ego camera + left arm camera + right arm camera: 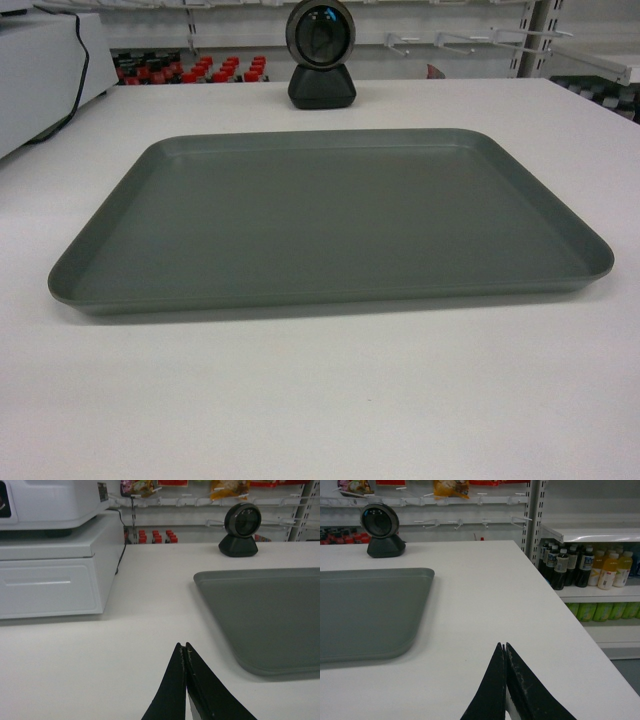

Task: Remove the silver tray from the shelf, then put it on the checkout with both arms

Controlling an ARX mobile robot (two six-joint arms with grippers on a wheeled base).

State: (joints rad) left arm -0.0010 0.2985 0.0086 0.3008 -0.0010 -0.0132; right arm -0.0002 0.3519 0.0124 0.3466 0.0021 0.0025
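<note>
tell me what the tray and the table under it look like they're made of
Grey-green tray: probably moulded plastic, though coated metal can't be ruled out. It has a dull grey-green matte face, rounded corners, a soft one-piece rim and no glare.
Checkout: smooth white laminate or painted board, judging by its uniform, faintly sheened surface.

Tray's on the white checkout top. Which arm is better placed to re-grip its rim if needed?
Left, slightly. The left tool, shut, sits nearer a corner of the dull grey-green flat rectangular tray than the shut right tool does. Neither touches it, so it's a close call.
</note>
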